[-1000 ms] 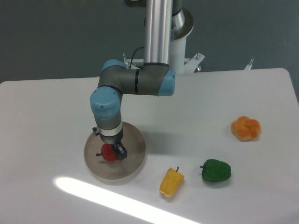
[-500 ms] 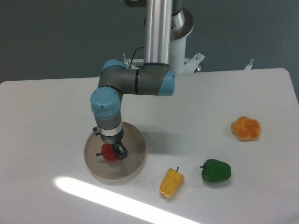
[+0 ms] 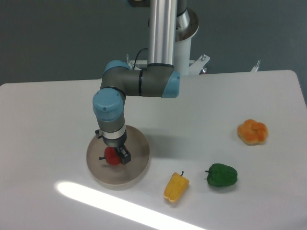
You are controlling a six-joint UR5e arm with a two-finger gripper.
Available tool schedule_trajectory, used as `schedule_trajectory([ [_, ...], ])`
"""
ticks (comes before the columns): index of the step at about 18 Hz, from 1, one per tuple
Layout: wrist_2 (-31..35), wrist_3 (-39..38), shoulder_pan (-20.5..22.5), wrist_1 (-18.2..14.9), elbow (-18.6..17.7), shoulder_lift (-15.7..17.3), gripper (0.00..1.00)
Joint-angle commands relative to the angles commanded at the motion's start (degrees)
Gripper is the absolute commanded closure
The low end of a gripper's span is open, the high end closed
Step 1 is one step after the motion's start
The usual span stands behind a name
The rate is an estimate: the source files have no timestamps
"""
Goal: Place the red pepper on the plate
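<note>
gripper (image 3: pixel 114 155) is open around the red pepper (image 3: pixel 112 156) on the plate (image 3: pixel 136 143) near the surface's front-left; we should lift the open gripper away.

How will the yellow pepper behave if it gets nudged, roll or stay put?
The yellow pepper lies on its side on the table, tapered and lobed, so a nudge would probably pivot or slide it rather than roll it far. Its surface looks smooth and glossy, so it may slip between closing jaws. The thin stem at its top end looks too weak to grip.
</note>
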Motion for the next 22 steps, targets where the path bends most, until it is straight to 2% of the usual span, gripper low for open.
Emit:
schedule_trajectory([
  [4,0.1,0.0,0.3,-0.1,0.9,0.4,0.0],
  [9,-0.1,0.1,4.1,-0.2,2.5,2.6,0.0],
  [15,-0.3,0.6,10.9,-0.4,11.0,1.9,0.0],
  [17,-0.3,4.5,13.8,-0.4,13.6,0.7,0.0],
  [20,-0.3,16.7,18.8,-0.2,14.1,-0.3,0.0],
  [22,-0.1,22.3,21.0,-0.2,15.5,-1.3,0.0],
])
